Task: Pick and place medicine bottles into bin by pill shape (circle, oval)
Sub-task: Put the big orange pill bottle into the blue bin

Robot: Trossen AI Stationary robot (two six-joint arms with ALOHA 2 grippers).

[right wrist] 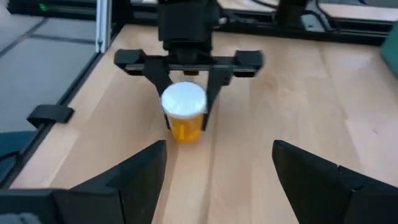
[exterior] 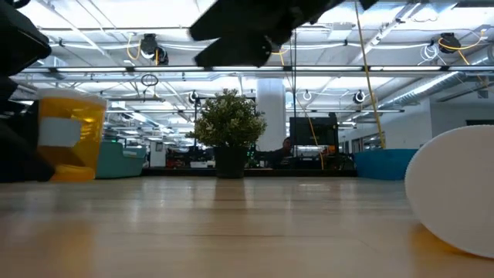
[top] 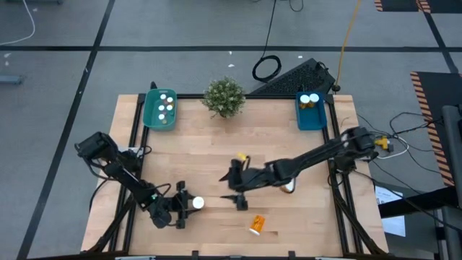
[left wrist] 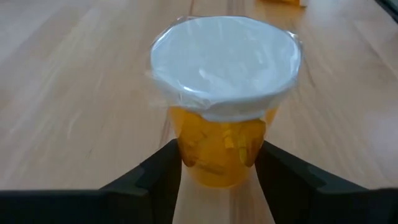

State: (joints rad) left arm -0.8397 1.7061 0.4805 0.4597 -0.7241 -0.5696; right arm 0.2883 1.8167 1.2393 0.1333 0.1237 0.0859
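Bottle [left wrist: 224,99] with orange body and white cap stands upright between the two fingers of the left gripper [top: 189,204], which is clenched on its sides near the front left part of the table [top: 209,137]. The right gripper [top: 236,186] hangs in the middle of the table with fingers spread and holding nothing, well apart from this bottle. A second bottle [top: 257,224] lies on its side near the front edge.

An orange plastic pill bottle with a round white cap [top: 195,204] is standing upright near the table's front-left; another orange white-capped bottle [top: 257,224] is lying on its side near the front edge.
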